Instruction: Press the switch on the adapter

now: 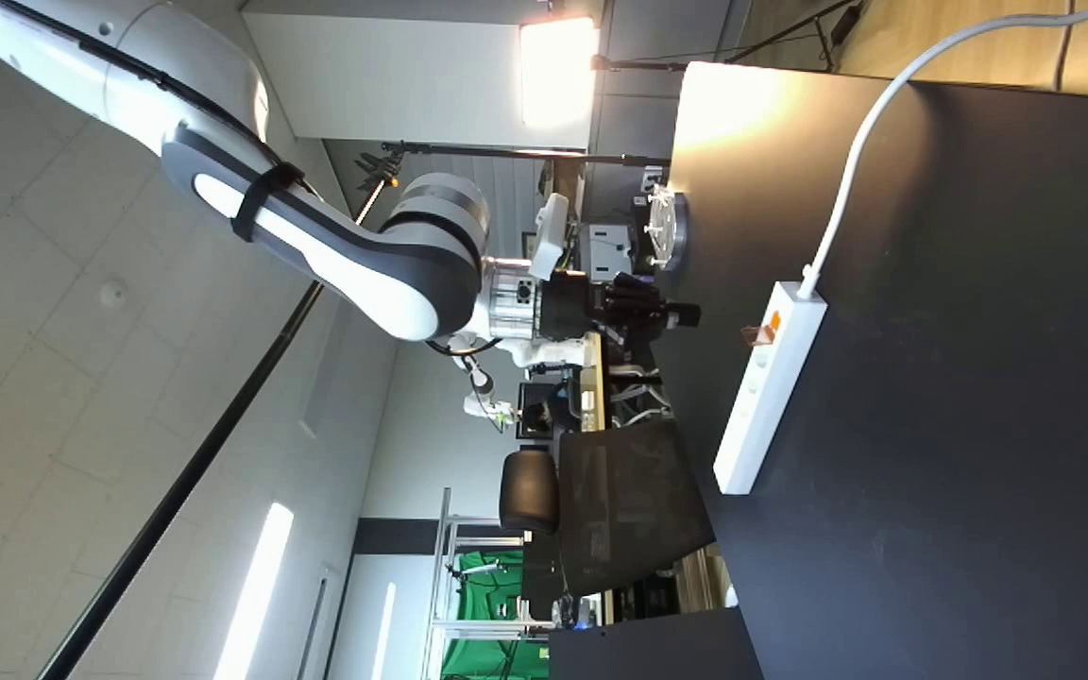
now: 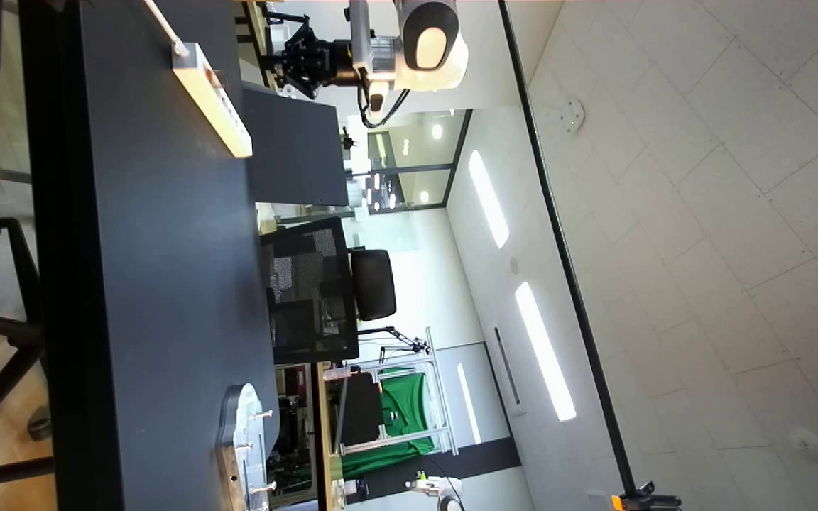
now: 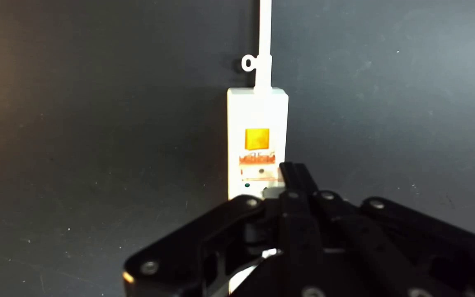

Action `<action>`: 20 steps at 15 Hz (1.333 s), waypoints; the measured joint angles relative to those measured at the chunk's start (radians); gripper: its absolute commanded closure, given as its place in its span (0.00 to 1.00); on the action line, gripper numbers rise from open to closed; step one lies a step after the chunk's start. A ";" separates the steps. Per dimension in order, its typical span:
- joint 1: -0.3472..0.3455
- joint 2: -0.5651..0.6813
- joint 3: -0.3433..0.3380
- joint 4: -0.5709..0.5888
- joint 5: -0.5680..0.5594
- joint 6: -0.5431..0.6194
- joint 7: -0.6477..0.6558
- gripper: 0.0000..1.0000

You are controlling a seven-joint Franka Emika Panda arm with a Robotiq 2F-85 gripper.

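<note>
The adapter is a long white power strip on the dark table, visible in both exterior views (image 1: 763, 406) (image 2: 214, 106) and in the wrist view (image 3: 258, 109). Its orange square switch (image 3: 257, 139) is near the cable end and also shows in an exterior view (image 1: 773, 321). A clear, orange-tinted flap (image 3: 258, 160) stands beside the switch. My gripper (image 3: 297, 165) is shut, its two fingertips together with nothing seen between them. In the wrist view the tips appear at the strip's right edge, below and right of the switch. The gripper (image 1: 686, 314) points down, apart from the strip. The gripper hides the strip's far part.
A white cable (image 1: 851, 161) runs from the strip across the dark table (image 1: 960, 453). A clear plate with white pegs (image 2: 249, 447) stands on the table. A chair (image 2: 309, 291) is beyond the table edge. A bright lamp (image 1: 558, 71) stands behind.
</note>
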 measured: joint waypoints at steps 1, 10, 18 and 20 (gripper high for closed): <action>0.000 0.000 0.000 0.000 0.000 0.000 0.000 0.99; 0.007 0.014 -0.006 -0.001 -0.029 0.001 0.021 1.00; 0.046 0.095 -0.029 0.013 -0.098 0.029 0.121 1.00; 0.050 0.117 -0.035 0.020 -0.108 0.042 0.130 1.00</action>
